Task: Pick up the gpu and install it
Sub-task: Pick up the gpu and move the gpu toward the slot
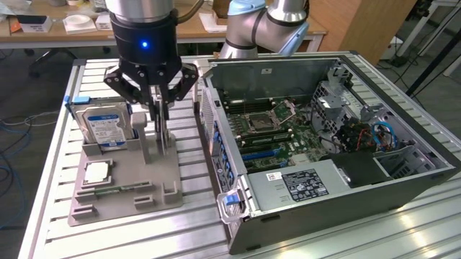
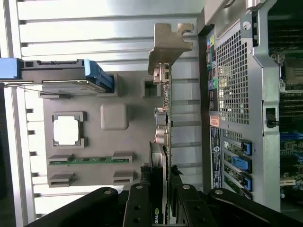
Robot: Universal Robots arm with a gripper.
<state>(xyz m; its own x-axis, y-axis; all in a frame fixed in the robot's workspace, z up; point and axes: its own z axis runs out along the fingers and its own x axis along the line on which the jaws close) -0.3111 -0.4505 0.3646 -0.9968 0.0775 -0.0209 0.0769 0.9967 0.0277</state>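
The gpu hangs on edge from my gripper, above the grey holder, a thin dark card. My gripper holds its top edge, and the fingers are closed on both sides. In the wrist view the gpu runs away from the gripper edge-on, its silver bracket at the far end. The black fingers press against the card's two faces. Whether the card's lower edge has left the holder I cannot tell.
The holder carries a blue-labelled hard drive, a CPU and a green RAM stick. The open PC case lies to the exterior view's right, motherboard exposed. Its rear panel sits close beside the card.
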